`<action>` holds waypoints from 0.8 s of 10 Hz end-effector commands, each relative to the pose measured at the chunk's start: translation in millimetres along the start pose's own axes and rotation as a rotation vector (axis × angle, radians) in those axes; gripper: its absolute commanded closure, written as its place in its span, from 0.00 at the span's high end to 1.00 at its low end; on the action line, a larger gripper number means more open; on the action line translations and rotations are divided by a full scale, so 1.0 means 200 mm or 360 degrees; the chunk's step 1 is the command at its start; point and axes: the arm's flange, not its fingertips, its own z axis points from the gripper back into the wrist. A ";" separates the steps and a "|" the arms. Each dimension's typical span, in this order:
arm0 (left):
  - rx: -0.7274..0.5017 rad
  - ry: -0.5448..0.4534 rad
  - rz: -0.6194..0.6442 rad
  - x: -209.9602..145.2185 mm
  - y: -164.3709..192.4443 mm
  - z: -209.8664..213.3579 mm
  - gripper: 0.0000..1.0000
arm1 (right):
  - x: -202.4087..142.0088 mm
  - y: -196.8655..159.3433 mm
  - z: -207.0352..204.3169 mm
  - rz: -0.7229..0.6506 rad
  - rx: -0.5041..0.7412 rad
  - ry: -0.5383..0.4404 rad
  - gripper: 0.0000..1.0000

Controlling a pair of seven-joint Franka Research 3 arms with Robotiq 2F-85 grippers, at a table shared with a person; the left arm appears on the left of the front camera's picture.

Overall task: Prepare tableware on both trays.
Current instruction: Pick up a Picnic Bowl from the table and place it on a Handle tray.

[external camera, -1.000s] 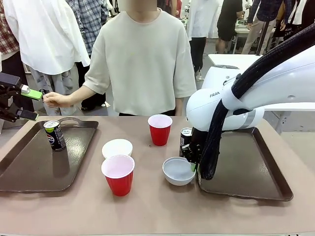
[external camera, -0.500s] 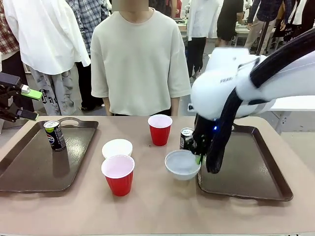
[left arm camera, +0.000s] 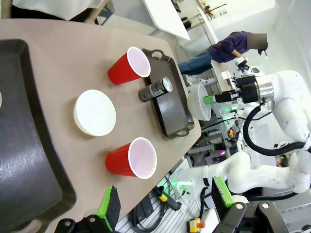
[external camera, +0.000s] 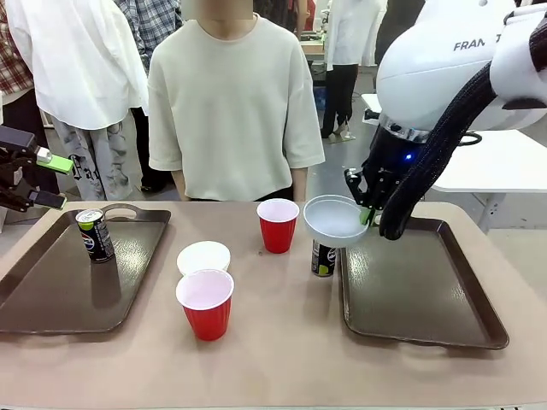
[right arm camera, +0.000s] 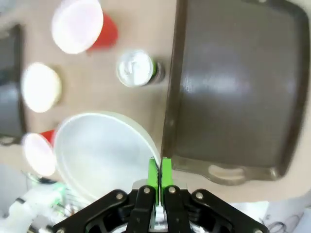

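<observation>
1. White and thin-walled, the lifted bowl (external camera: 333, 220) hangs in the air at the left edge of the right tray (external camera: 427, 290). We hold it only by its rim: the right gripper (external camera: 368, 213) is clamped there, pads pressed together on the thin wall. We judge that so slim a pinch could let the bowl swivel or slip if we swing fast.
2. A black can (external camera: 322, 258) stands on the table (external camera: 273, 359) just beside the tray's left rim, lower than the bowl and near it. Lowering too early could knock the can over, or land the bowl tipped on the raised rim.
3. The far red cup (external camera: 278, 224) stands near that can, so a toppled can might roll into it.
4. Farther out, the second bowl (external camera: 203, 256) and the near red cup (external camera: 205, 303) sit on the table. The other can (external camera: 95, 234) stands on the left tray (external camera: 51, 295). The left gripper (external camera: 49, 179) hovers by that tray's far corner, jaws wide apart, holding nothing.
</observation>
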 end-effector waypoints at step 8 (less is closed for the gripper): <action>-0.0028 -0.0013 -0.0002 0.00 0.00 0.00 1.00 | 0.10 -0.78 0.14 -0.0084 -0.0135 -0.0087 0.04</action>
